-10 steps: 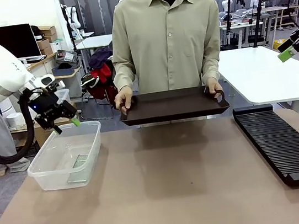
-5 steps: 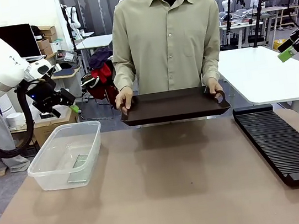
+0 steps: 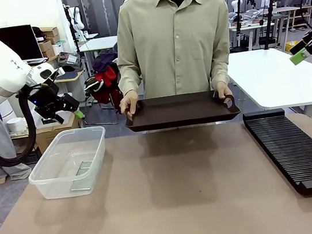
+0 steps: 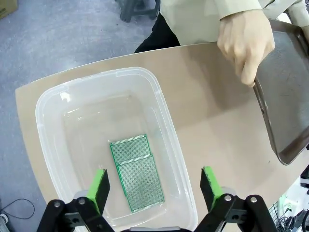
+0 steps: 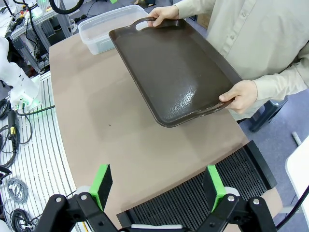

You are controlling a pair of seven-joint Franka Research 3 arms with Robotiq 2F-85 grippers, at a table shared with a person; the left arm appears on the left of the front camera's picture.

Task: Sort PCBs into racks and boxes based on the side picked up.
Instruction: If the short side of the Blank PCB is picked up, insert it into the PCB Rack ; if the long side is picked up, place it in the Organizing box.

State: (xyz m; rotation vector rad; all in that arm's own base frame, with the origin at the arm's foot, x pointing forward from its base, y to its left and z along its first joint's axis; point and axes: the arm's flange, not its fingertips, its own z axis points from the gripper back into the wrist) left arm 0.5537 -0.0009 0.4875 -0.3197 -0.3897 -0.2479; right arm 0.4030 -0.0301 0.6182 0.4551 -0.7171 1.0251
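Two green PCBs (image 4: 137,171) lie flat, end to end, on the floor of the clear plastic box (image 4: 164,111); in the front view they show faintly through the box (image 3: 48,178) as a PCB patch (image 3: 84,166). My left gripper (image 3: 67,111) hangs open and empty above the box's far end, its green fingers (image 4: 100,186) spread wide over the boards. The long black slotted rack (image 3: 297,149) lies at the table's right. My right gripper (image 3: 304,49) is high at the far right, open and empty (image 5: 158,186) above the rack (image 5: 212,193).
A person at the far side holds a dark brown tray (image 3: 181,110) level with both hands above the table's far edge; it looks bare (image 5: 174,67). A white table (image 3: 278,76) stands behind the rack. Brown tabletop (image 3: 184,194) spreads between box and rack.
My left gripper has risen from just over the box's far rim, then held still. The right arm, the person and the tray stayed put.
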